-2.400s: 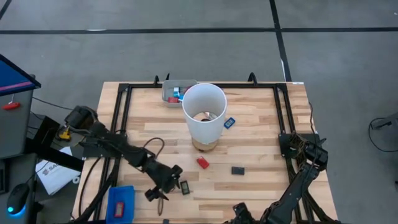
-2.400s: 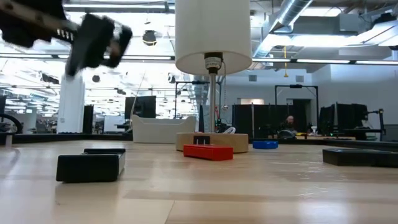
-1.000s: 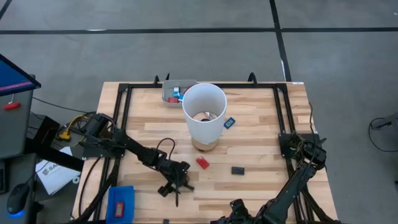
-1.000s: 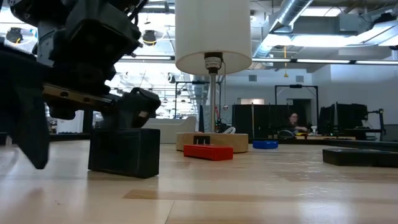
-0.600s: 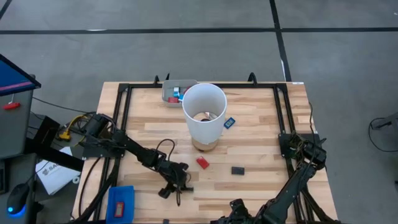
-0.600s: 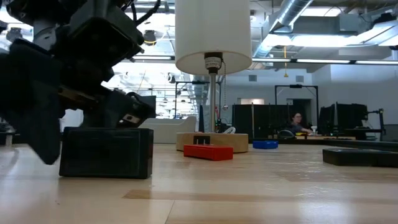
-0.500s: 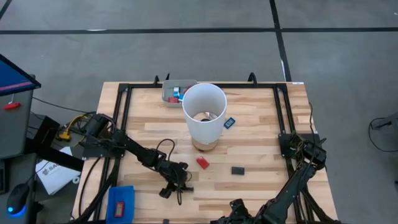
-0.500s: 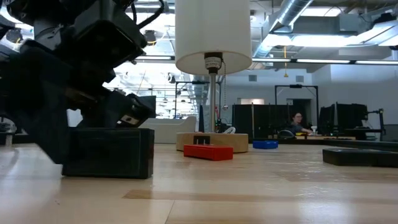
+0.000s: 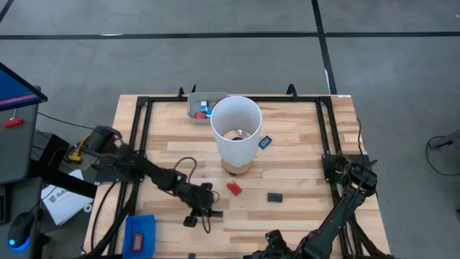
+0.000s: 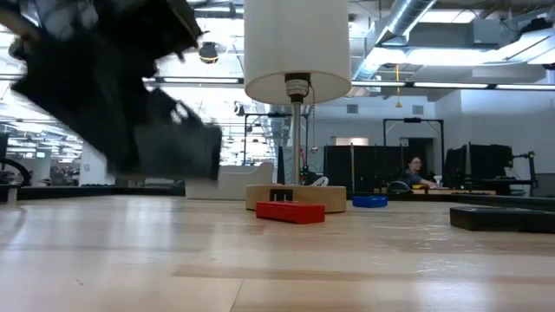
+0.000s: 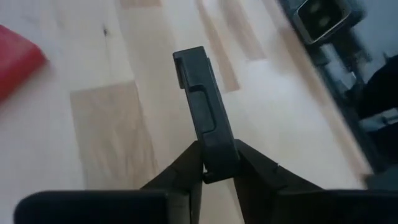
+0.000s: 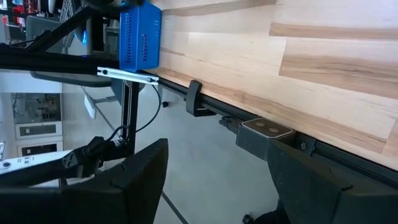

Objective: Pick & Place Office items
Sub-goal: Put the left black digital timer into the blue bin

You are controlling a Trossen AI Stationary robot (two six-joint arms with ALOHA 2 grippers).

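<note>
Black little block [image 11: 204,117] pinched by one end between the left gripper [image 11: 217,167] fingers, riding just clear of the wooden table [image 9: 302,151], out in front of the white cylinder [image 9: 235,131]. Holding on by the very tip, so probably worth carrying slow and level, no jerks, and swinging wide of the red piece [image 9: 233,188] near the cylinder. Right gripper [image 12: 217,171] parked off the table's edge, well away from the cylinder, fingers spread, holding nothing.

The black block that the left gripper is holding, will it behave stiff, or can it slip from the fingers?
The black block looks hard-edged and unbent, so probably rigid. The left gripper pinches only one end, so it might pivot or slip. It hangs clear of the table in the low view, so likely light.
</note>
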